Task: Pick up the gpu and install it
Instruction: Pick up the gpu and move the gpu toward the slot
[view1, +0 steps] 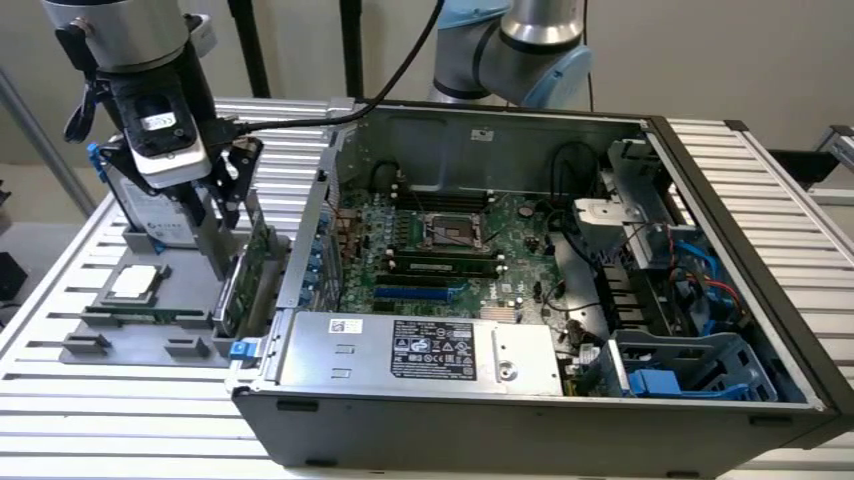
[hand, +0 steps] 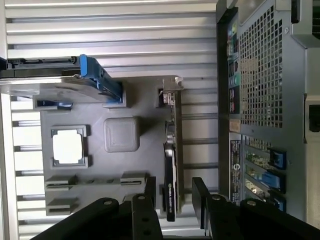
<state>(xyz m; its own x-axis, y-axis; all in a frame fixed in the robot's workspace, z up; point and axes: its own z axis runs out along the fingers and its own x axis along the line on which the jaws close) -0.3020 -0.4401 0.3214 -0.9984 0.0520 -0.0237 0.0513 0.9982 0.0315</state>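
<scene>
The arm (view1: 534, 45) is reaching from behind the computer case (view1: 400, 430) across to the exterior view's left, where its wrist is pointing straight down over the grey holder tray (view1: 127, 350). The gripper (view1: 224, 225) is hanging vertically, with its fingers directed at the tray and its black cable trailing back toward the arm.

The gpu (view1: 248, 285) is standing on its long edge in a slot of the tray, on the side of the tray nearest the case, and is not yet installed. In the wrist view the gpu (hand: 170, 160) is showing edge-on, with its silver end bracket at the end farthest from the gripper (hand: 175, 197).

The fingers (hand: 150, 192) are standing apart and are above the card, one over each side, near the end opposite the bracket. A narrow gap is showing between each finger and the card, so the jaws are not clamping it.

The tray (hand: 125, 107) is also holding the square silver CPU chip (hand: 67, 146) in its own recess, well apart from the card, and the hard drive (hand: 47, 82) with blue rails, which is standing upright at the far end.

The case is lying on its side on the slatted table (view1: 134, 410) with its panel off, and is exposing the motherboard (view1: 454, 240) and the power supply (view1: 414, 350).
</scene>
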